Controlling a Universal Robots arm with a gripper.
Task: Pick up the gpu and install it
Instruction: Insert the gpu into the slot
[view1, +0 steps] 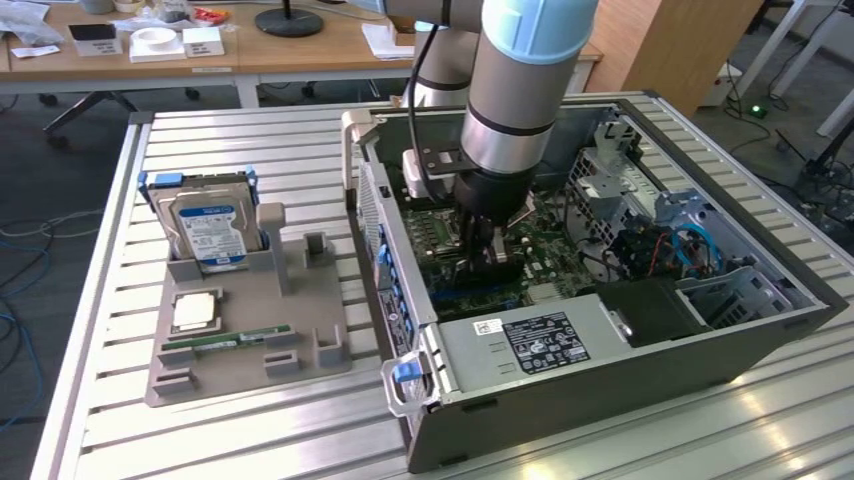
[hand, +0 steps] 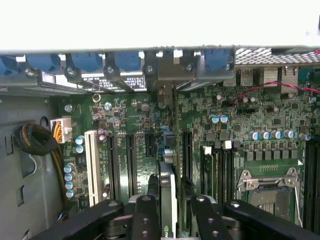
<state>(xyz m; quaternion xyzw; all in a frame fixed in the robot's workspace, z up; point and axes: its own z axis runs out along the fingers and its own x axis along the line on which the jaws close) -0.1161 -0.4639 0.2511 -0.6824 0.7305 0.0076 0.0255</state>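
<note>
Wrist view shows my gripper (hand: 169, 210) clasping the gpu (hand: 168, 192) edge-on over the motherboard (hand: 200, 125), upright to meet its slot.

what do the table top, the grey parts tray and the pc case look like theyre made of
Table top: bare aluminium by the look, pale, slotted bars with a dull shine.
Parts tray: probably plastic, matt grey, blocky moulded or printed posts.
PC case: likely painted sheet metal, dark grey outside, with thin folded edges and perforated panels inside.
</note>
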